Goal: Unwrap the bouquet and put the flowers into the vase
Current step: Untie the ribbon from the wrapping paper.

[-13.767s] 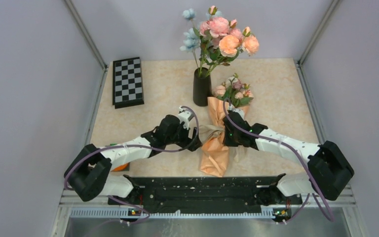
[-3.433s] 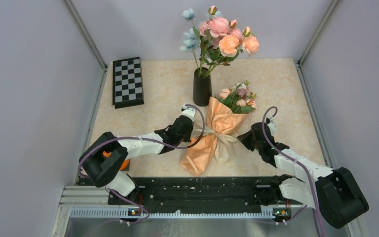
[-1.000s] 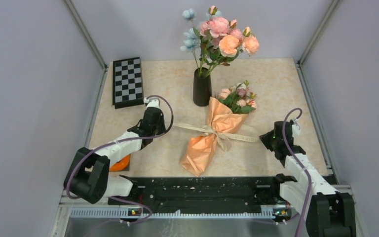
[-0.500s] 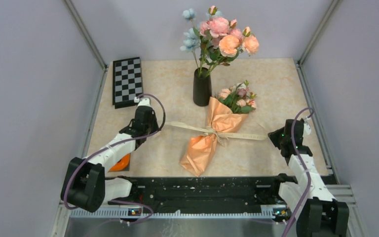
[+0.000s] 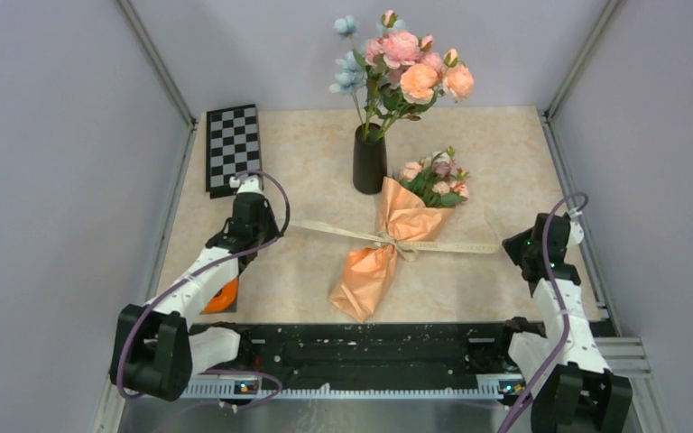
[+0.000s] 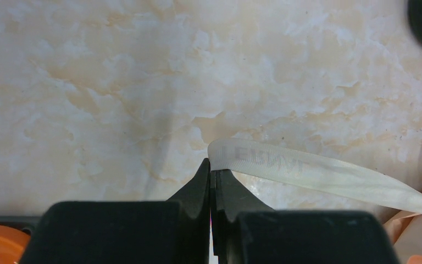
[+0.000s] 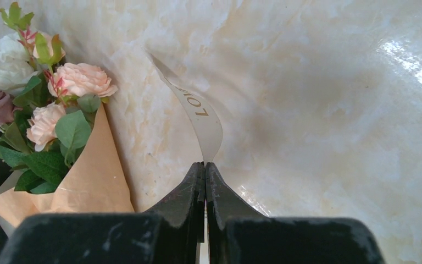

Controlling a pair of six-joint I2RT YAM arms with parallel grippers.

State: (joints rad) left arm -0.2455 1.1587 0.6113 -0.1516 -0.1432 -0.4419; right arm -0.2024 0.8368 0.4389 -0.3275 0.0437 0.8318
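The bouquet (image 5: 386, 245) lies in the middle of the table in its peach-orange paper cone (image 7: 85, 184), heads pointing away from me. The flowers (image 5: 433, 177) (image 7: 60, 91) stick out of the cone's top, beside the black vase (image 5: 369, 164). A cream ribbon (image 5: 334, 231) crosses the cone's waist and stretches out to both sides. My left gripper (image 5: 277, 224) (image 6: 211, 166) is shut on the ribbon's (image 6: 307, 173) left end. My right gripper (image 5: 508, 248) (image 7: 204, 164) is shut on the ribbon's (image 7: 203, 118) right end.
A taller pink, orange and pale-blue bunch (image 5: 404, 65) stands in the vase. A folded chessboard (image 5: 233, 149) lies at the back left. An orange object (image 5: 222, 296) sits under my left forearm. Grey walls close in both sides of the table.
Both grippers have moved outward, left one further left, right one further right, each now holding its ribbon end. The ribbon now lies longer and straighter across the cone. The bouquet has not shifted.
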